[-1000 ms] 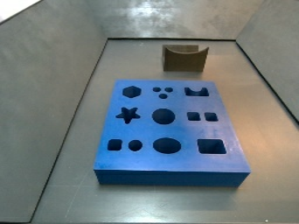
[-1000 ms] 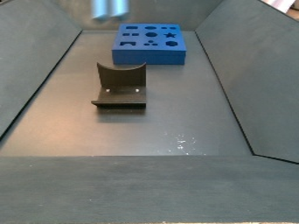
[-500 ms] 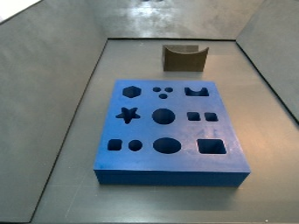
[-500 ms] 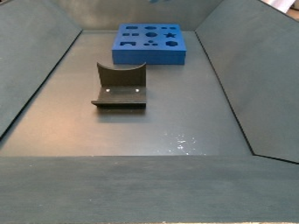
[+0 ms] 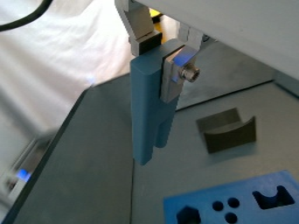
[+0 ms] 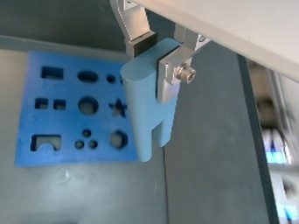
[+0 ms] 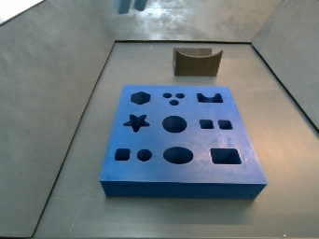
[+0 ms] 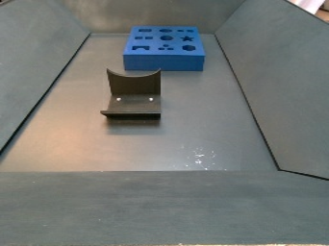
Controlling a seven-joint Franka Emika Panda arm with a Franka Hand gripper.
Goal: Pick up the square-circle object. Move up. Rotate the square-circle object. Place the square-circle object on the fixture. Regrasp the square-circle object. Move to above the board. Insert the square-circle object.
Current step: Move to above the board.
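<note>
High above the floor, the gripper [image 5: 162, 54] was clamped on the peg [image 5: 152, 109], its silver fingers [image 6: 172, 72] pressing the upper end while the rest hung free below them in both wrist views (a faint blur at the upper edge of a side view may have been the gripper, but I could not tell). Down on the floor, the board [image 7: 184, 140] and the fixture [image 8: 131, 94] lay well apart, neither touching the peg.

blue-grey square-circle object [image 5: 149, 105] upright in the closed pincer [image 5: 160, 66], high above board [image 7: 181, 140] and fixture [image 7: 196, 62]
</note>
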